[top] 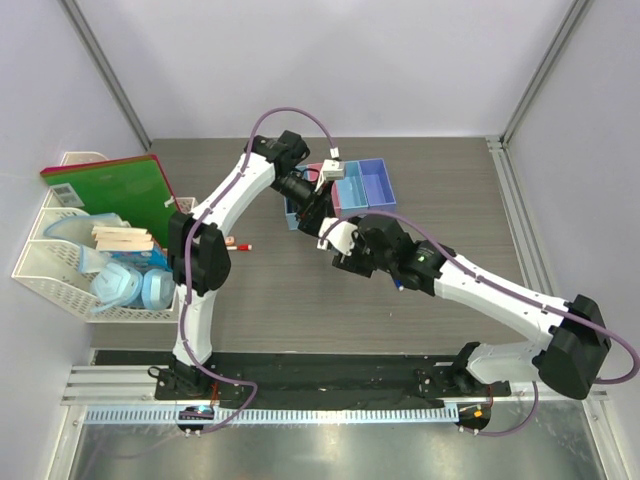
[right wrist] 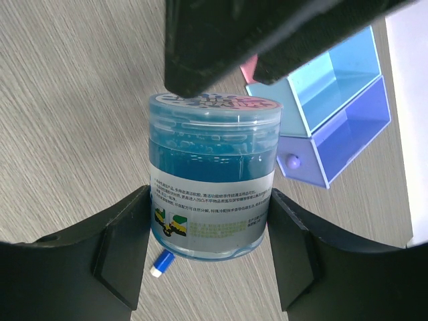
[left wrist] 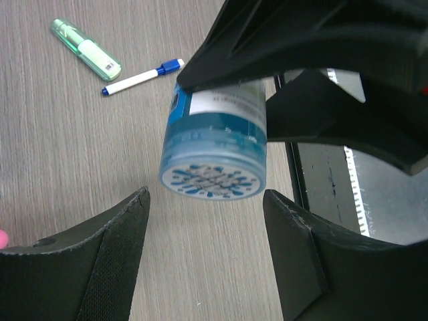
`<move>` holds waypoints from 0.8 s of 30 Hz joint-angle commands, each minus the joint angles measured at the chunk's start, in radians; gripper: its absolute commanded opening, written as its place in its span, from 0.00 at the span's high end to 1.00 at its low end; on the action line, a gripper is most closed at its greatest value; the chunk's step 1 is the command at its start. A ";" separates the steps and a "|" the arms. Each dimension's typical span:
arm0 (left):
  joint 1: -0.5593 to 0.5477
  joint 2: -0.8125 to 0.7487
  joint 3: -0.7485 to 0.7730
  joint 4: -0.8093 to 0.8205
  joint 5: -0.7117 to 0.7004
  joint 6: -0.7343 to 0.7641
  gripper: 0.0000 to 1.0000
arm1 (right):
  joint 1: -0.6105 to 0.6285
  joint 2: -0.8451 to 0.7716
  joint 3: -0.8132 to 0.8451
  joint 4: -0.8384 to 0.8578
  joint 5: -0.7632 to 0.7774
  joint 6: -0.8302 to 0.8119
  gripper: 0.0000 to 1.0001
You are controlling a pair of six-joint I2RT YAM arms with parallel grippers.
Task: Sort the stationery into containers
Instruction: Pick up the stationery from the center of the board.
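From above, the two arms meet over the middle of the bench [top: 300,300]. The left claw [top: 305,205] and the right claw [top: 335,238] face each other tip to tip, just on the near side of the row of bins [top: 365,185], which stands toward the far edge. The arms hide what lies between the claws. A white mesh organiser [top: 45,265] sits at the left edge with a green notebook [top: 120,190] standing in it. A red-capped marker [top: 240,246] lies on the bench between the organiser and the claws.

In the left wrist view, the round blue jar [left wrist: 214,154] is lifted off the bench and lies on its side, its patterned lid turned toward this camera. The left claw [left wrist: 206,200] stands open, a finger on either side of the lid end. There is a clear gap on one side, and I cannot tell whether the other finger touches. The right claw's black fingers clasp the jar farther along its body. Beyond it on the wood lie a blue-capped marker [left wrist: 142,78] and a small translucent green tube [left wrist: 87,59], close together but apart.

In the right wrist view, the right claw [right wrist: 209,200] is closed on the jar's labelled end, both fingers pressed against its sides. The left claw's dark fingers sit at the lid end. The light blue bin [right wrist: 334,73] and the purple-blue bin [right wrist: 348,134] stand just beside the jar.
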 commanded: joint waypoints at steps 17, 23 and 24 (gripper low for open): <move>-0.013 -0.094 -0.082 -0.331 0.016 0.030 0.32 | 0.027 0.042 0.102 0.159 0.074 -0.031 0.99; -0.018 -0.093 -0.068 -0.331 0.020 0.024 0.33 | 0.041 0.064 0.122 0.168 0.079 -0.031 0.99; -0.018 -0.093 -0.068 -0.329 0.020 0.022 0.32 | 0.043 0.069 0.125 0.171 0.080 -0.030 0.99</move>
